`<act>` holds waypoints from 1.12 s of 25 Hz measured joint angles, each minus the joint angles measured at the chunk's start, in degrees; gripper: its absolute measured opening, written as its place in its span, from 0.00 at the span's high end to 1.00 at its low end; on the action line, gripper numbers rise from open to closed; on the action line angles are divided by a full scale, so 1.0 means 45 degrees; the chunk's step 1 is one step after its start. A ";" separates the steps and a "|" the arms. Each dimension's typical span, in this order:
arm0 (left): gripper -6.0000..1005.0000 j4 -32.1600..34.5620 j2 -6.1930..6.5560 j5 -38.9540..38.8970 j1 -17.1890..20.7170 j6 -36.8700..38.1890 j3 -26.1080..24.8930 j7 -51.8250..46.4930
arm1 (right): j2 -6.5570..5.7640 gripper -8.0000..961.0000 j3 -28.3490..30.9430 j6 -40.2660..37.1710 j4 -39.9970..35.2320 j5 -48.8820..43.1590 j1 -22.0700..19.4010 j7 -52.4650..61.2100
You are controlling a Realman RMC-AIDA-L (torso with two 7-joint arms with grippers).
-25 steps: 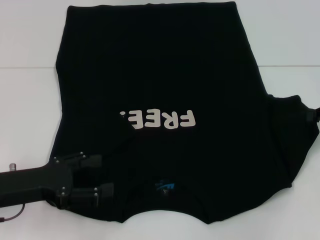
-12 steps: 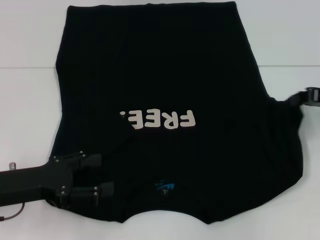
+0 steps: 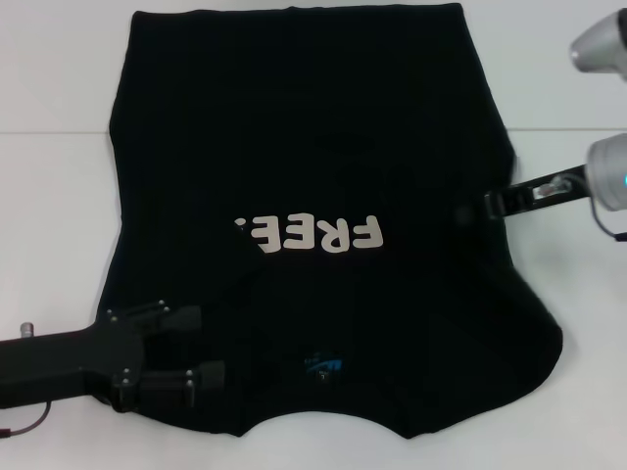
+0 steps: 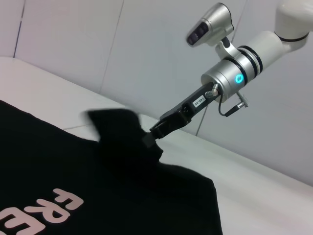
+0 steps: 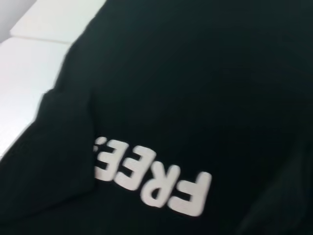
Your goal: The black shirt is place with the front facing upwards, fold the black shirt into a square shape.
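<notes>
Pinching the black shirt (image 3: 323, 147) sleeve, the right hand (image 3: 487, 206) lifts it; left hand (image 3: 201, 348) rests wide open on its shoulder.

Black left claw (image 3: 201, 345) with silver screws, silver right arm (image 4: 244, 63), blue ring light

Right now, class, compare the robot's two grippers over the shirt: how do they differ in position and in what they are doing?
The left gripper lies low over the black shirt near its collar corner, fingers apart and nothing clamped; the right gripper is at the opposite side, shut on the shirt's sleeve. In the left wrist view the right gripper holds that cloth lifted off the table, while the cloth by the left gripper lies flat. Both have black fingers and reach in from the shirt's sides.
</notes>
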 joint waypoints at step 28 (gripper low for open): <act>0.14 0.2152 0.2078 0.5011 -0.1309 -0.0251 -0.0977 -1.4602 | 0.0180 0.10 0.1913 -0.3347 0.2373 0.5678 -0.4366 -1.4166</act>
